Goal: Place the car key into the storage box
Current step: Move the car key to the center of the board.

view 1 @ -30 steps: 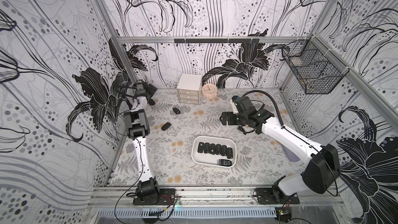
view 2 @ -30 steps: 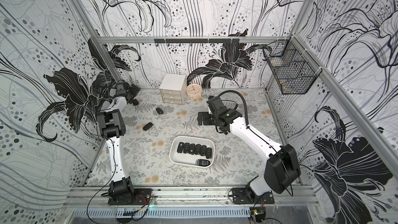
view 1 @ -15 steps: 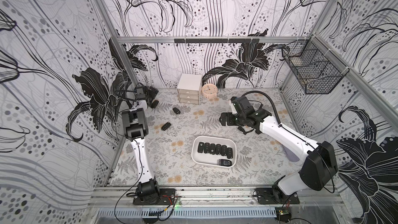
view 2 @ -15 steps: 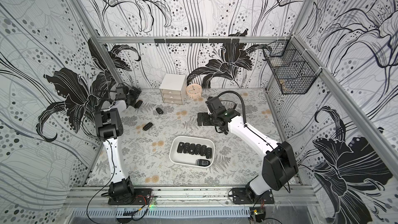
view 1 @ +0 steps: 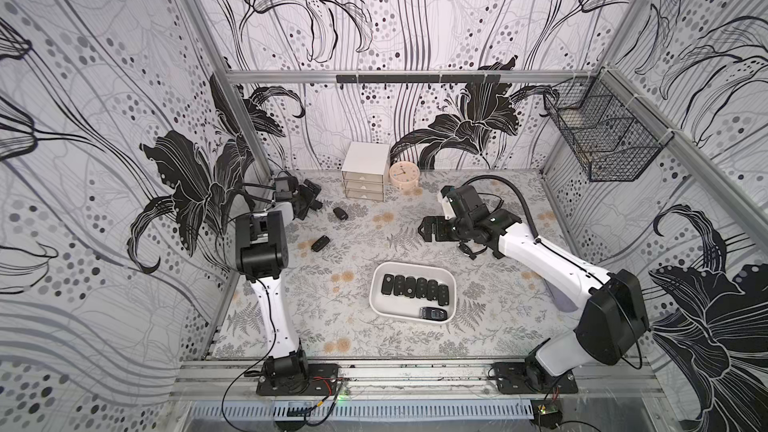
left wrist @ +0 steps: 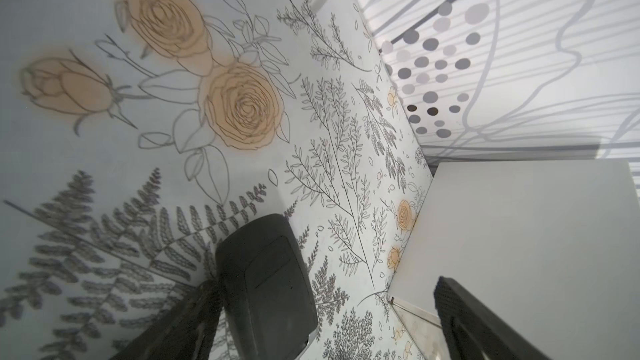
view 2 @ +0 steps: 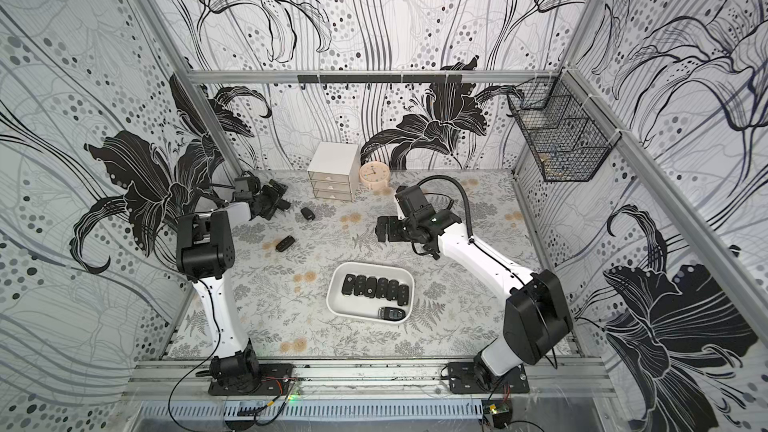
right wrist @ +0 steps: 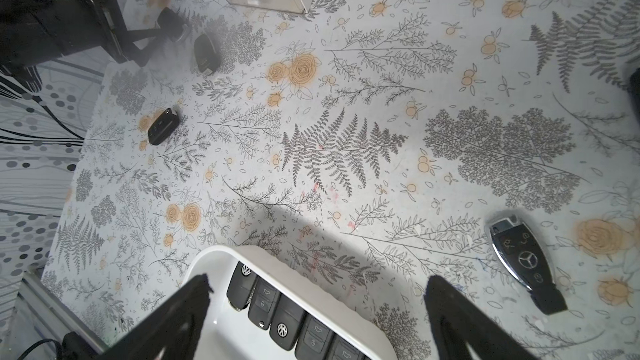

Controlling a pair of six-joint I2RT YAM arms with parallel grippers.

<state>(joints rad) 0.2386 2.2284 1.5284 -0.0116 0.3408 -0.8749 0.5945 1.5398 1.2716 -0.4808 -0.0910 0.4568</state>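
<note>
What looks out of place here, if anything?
In the storage box, six car keys sit in a tidy row, but a seventh key lies crosswise by the near rim. A loose key and another key lie out on the table. Nothing looks damaged.

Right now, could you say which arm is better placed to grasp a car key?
Left, probably: a car key lies between the jaws of the open left gripper; the open right gripper has none.
</note>
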